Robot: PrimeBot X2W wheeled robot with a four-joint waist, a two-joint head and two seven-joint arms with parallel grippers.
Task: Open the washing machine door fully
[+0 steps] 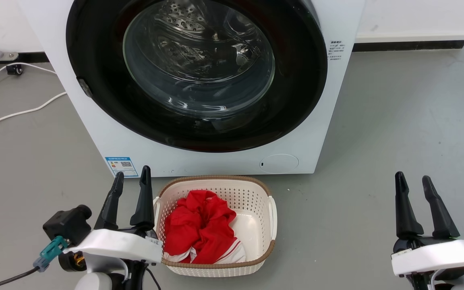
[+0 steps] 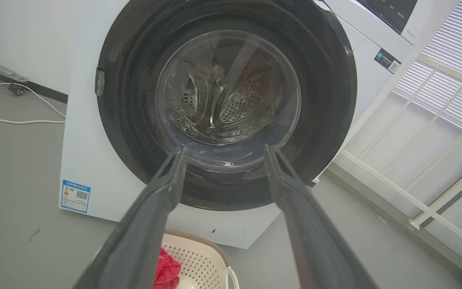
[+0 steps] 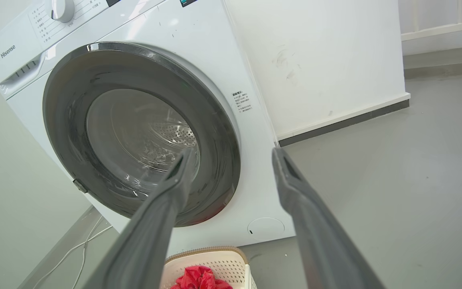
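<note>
Open floor (image 1: 397, 121) is lying at three o'clock, a basket (image 1: 216, 180) sitting at six. The glossy black washing machine door (image 1: 95, 80) is sitting shut at twelve. Your left gripper (image 1: 132, 172) and right gripper (image 1: 412, 177) are holding jaws wide, empty.

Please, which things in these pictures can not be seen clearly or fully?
Washing machine door: the head view's top edge cuts off its upper part.
Blue sticker: print too small to read, head view.
Basket: the red cloth hides whatever lies under it, head view.
Grey piece on the door's rim: too small to tell handle from latch, head view.
Basket again: the fingers of the left claw cover part of it, left wrist view.
</note>
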